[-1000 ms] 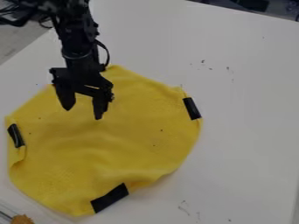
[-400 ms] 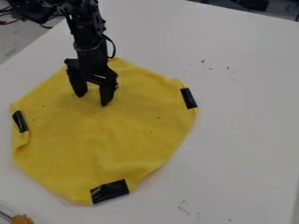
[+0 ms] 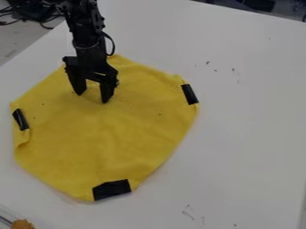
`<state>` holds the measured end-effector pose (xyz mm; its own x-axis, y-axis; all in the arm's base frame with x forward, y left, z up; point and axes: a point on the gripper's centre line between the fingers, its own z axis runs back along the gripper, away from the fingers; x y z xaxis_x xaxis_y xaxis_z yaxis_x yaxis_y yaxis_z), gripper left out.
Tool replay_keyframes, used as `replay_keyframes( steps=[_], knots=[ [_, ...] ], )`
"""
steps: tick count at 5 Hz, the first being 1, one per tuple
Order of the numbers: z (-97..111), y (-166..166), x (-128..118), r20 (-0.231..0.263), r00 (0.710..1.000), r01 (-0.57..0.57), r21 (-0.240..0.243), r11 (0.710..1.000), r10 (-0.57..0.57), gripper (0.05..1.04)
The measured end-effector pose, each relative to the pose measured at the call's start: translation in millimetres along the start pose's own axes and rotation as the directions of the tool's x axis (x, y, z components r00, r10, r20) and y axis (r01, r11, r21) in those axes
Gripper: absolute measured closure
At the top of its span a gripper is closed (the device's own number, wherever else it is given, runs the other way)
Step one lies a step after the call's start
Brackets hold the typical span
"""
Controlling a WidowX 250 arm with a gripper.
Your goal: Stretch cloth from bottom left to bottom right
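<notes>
Can see 1 black claw (image 3: 91, 98) pointing down over the far part of 1 yellow cloth (image 3: 101, 134). Can make out 2 fingers, spread well apart, with bare cloth between and no grip on any fold. Appear to touch the cloth with both fingertips; can't tell how firmly. Notice the black arm (image 3: 88, 33) coming down from above, near the left edge of the white table (image 3: 251, 116).

Find the cloth spread nearly flat on the table, closer to the left edge than to the right edge. Count 3 black strips on the cloth: 1 on the side toward the table's left edge (image 3: 20, 119), 1 on the side toward the right edge (image 3: 189, 94), and 1 on the near side (image 3: 112, 189). See a small fold just beside the left strip, and a few dark specks scattered over the yellow.

Spot 1 brown thing (image 3: 23, 224) in the near left, beside part of a clear container (image 3: 5, 212). See small dark marks on the table, to the right of the cloth. Glimpse dark cables (image 3: 46, 23) beyond the table's left edge, above a grey floor (image 3: 18, 38).
</notes>
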<state>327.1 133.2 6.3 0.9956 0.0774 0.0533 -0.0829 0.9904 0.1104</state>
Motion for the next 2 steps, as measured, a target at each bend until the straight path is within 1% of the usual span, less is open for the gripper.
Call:
replay_keyframes(
  steps=[1,2],
  knots=[
    [8.7,-1.2,-18.9,-0.061,0.998,-0.034,0.022,0.999,0.036,0.084],
    [36.6,-9.5,-23.2,-0.017,0.998,-0.053,0.067,0.996,0.054,0.085]
  ],
)
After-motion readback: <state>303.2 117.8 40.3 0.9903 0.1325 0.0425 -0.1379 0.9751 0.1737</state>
